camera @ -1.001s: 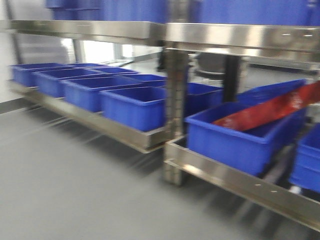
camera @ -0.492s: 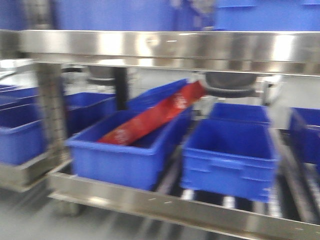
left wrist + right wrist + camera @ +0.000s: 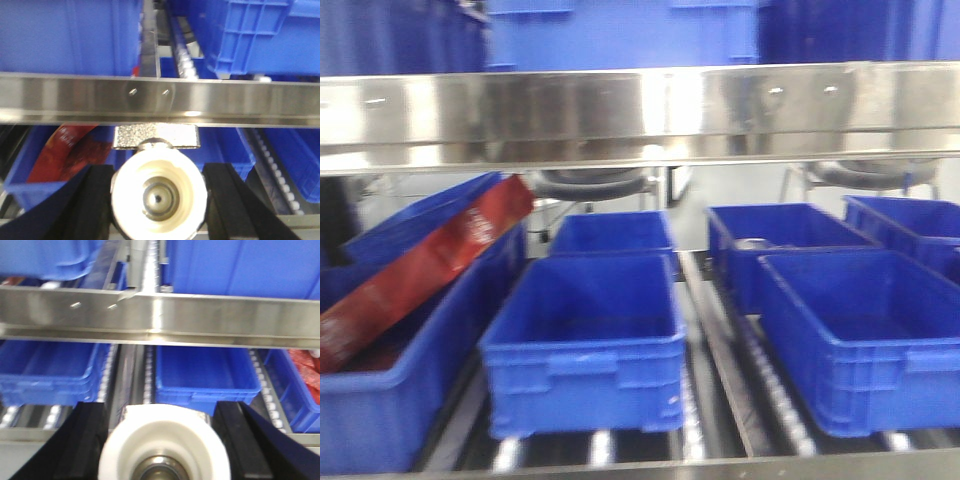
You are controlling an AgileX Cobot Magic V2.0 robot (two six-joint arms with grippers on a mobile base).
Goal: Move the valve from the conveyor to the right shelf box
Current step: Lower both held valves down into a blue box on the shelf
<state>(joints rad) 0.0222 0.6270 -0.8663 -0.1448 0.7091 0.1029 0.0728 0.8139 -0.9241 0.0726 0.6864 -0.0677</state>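
A valve (image 3: 131,186) with a white round end and a speckled metal handle (image 3: 155,136) fills the lower left wrist view, and my left gripper (image 3: 159,194) is shut on it, a black finger on each side. My right gripper (image 3: 163,442) is likewise shut on a second white-ended valve (image 3: 129,447). Both face a steel shelf rail (image 3: 160,97) (image 3: 160,315) with blue boxes behind it. An empty blue box (image 3: 205,372) lies just beyond the right gripper. The conveyor is out of view, and neither gripper shows in the front view.
In the front view, the lower shelf holds several blue boxes on rollers: one at the middle front (image 3: 585,360), one at the right front (image 3: 865,340), more behind. The left box (image 3: 380,410) holds a leaning red package (image 3: 410,270). A steel upper shelf edge (image 3: 640,105) crosses above.
The front view has swung right along the shelving. The box with the red package shifted in view from the right side to the far left, and more boxes came into view on the right.
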